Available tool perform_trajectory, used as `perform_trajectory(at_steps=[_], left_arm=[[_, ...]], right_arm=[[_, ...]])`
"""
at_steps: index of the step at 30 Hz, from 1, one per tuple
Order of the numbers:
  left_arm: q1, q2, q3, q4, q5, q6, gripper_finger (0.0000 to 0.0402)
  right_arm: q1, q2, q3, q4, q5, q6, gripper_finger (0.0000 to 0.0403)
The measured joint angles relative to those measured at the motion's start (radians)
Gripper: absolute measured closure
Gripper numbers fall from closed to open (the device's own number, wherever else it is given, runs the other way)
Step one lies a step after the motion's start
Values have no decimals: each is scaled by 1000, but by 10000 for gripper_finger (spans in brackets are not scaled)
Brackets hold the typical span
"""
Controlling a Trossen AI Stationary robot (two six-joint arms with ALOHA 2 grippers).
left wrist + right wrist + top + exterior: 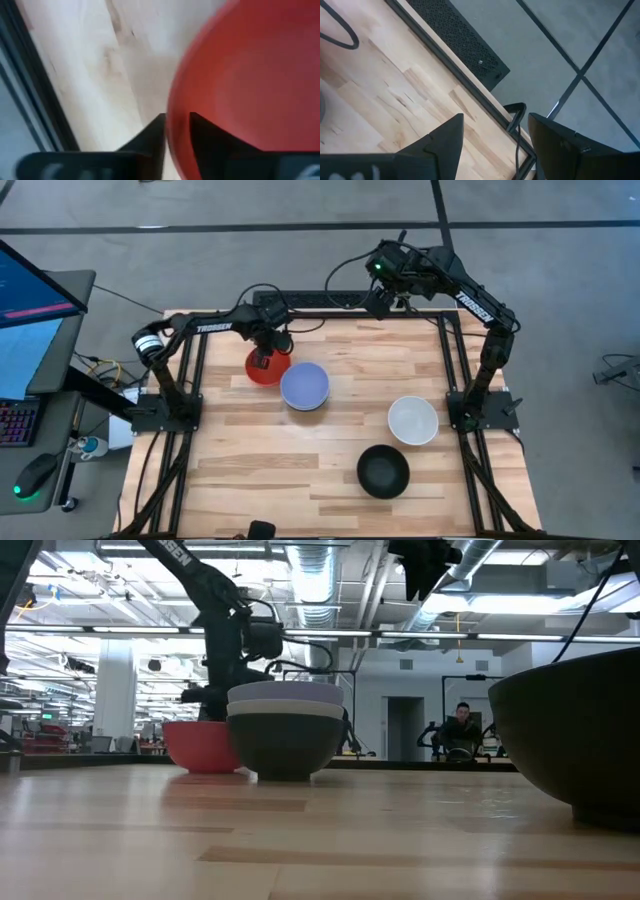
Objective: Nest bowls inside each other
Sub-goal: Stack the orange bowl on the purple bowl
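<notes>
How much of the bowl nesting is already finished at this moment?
Done: a stack topped by the light blue bowl. In hand: the left gripper pinches the red bowl's rim. Left: the single white bowl and black bowl. The right gripper waits open.

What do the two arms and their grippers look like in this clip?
Both arms are matte black with white TROSSEN lettering on the links and black cables along them. The left arm has a white band near its base. Each gripper, left gripper and right gripper, has two dark wedge-shaped fingers.
</notes>
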Motion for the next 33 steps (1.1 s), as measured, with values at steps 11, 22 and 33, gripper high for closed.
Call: perform_trajectory(at_steps=[11,22,33], left_arm=[[-24,-1,226,-340,62,-189,400],[-117,-7,651,-572,107,-307,401],[-291,73,677,-545,180,-415,401]], right_arm=[[-12,0,0,1,1,-32,158],[-29,0,0,1,1,-55,158],[-26,0,0,1,1,-56,158]])
